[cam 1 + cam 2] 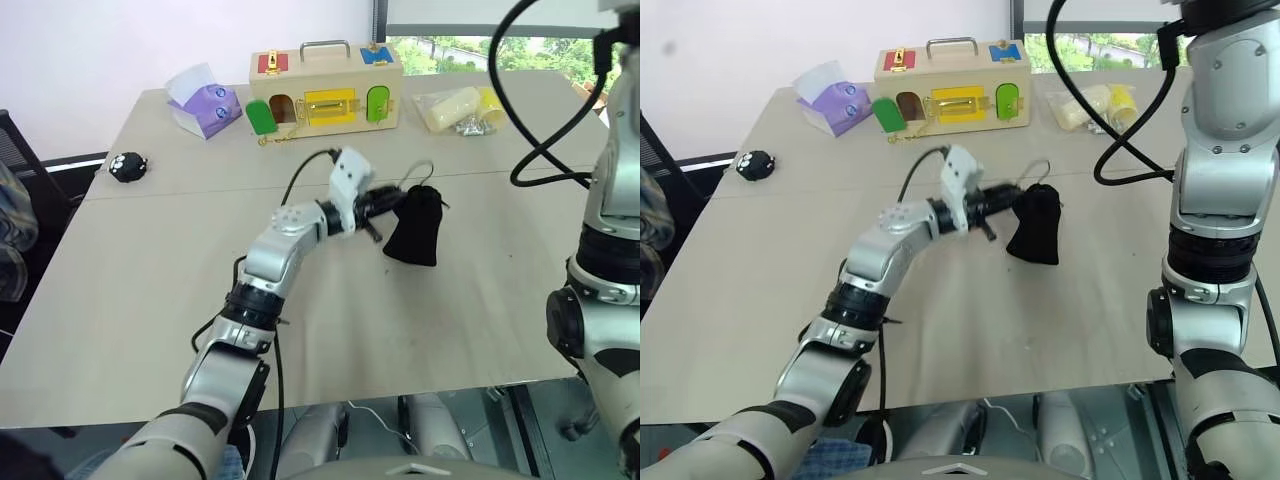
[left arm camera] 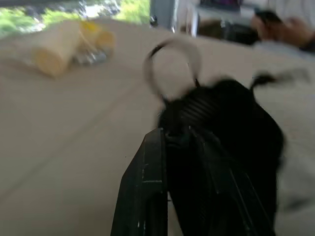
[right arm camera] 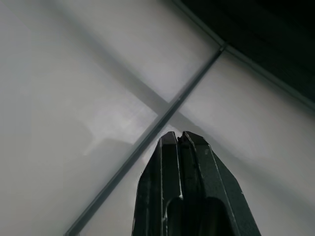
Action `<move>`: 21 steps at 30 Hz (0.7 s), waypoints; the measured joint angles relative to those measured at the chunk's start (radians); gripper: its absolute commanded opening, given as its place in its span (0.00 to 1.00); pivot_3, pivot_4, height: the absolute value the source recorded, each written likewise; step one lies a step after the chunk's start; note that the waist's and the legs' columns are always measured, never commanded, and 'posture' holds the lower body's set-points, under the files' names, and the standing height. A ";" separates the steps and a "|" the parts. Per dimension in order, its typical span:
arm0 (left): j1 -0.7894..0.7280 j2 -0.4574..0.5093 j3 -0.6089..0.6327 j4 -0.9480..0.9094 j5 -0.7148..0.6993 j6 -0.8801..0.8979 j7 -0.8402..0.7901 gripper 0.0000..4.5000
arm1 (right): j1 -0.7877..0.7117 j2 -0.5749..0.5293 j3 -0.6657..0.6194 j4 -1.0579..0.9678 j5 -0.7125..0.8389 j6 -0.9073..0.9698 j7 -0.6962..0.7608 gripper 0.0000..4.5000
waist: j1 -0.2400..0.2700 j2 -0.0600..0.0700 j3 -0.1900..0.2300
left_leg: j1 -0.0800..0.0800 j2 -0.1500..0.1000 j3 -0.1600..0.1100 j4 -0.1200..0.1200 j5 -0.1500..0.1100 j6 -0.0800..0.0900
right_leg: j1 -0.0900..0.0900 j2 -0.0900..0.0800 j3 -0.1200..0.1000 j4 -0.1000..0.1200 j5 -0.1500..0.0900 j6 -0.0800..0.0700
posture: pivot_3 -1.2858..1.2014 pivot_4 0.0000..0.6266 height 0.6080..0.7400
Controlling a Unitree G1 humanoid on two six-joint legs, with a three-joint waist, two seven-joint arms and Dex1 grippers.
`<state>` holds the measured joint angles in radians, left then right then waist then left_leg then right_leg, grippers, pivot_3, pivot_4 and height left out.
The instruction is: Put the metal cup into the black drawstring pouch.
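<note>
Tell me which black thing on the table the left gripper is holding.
The black drawstring pouch near the table's middle, pinched at its top by the left gripper. The small black round thing with white dots sits untouched at the far left edge.

No readable text, labels, brand names or nos. anywhere. The wooden latch box (image 1: 325,93) at the far edge of the table (image 1: 150,290) has colored doors & metal fittings but no lettering that can be made out. The purple tissue pack (image 1: 205,103) shows a printed pattern, too small to read as words. The bagged items (image 1: 455,108) at the far right carry no legible print either.
</note>
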<state>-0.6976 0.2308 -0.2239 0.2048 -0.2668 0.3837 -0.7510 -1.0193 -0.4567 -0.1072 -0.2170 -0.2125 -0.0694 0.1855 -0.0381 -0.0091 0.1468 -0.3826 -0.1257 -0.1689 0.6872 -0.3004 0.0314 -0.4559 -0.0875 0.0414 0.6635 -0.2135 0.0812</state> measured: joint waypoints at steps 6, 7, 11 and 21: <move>0.000 -0.031 0.022 -0.042 -0.019 0.000 -0.010 0.47 | 0.119 0.045 0.121 -0.012 0.082 0.121 0.134 0.00 | -0.002 0.000 0.000 | 0.000 0.000 0.000 0.001 0.000 0.000 | 0.000 -0.001 0.000 0.001 0.000 0.000 | 0.52 0.24 0.77; 0.000 -0.033 0.032 -0.042 -0.025 0.000 -0.008 0.63 | 0.128 0.044 0.125 -0.026 0.094 0.141 0.151 0.00 | -0.001 0.000 0.000 | 0.000 0.000 0.000 0.001 0.000 0.000 | 0.000 -0.001 0.000 0.000 0.000 0.000 | 0.52 0.24 0.77; 0.000 -0.046 0.062 -0.057 -0.032 -0.006 0.009 0.75 | 0.173 0.038 0.127 -0.048 0.140 0.180 0.199 0.00 | 0.002 0.000 0.000 | -0.001 0.000 -0.001 0.001 0.000 0.000 | 0.000 -0.001 -0.001 -0.001 0.000 0.000 | 0.52 0.24 0.77; 0.004 -0.037 0.080 -0.066 -0.012 -0.025 0.050 0.75 | 0.367 0.000 0.101 -0.088 0.339 0.509 0.320 0.00 | 0.005 0.000 0.000 | -0.001 0.000 -0.001 0.001 0.000 0.000 | 0.000 -0.002 -0.001 -0.001 0.000 0.000 | 0.52 0.24 0.77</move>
<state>-0.6932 0.1936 -0.1440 0.1390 -0.2790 0.3592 -0.7011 -0.6524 -0.4564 -0.0063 -0.3053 0.1261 0.4393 0.5051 -0.0328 -0.0091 0.1468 -0.3832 -0.1258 -0.1696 0.6879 -0.3004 0.0316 -0.4556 -0.0892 0.0409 0.6629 -0.2134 0.0812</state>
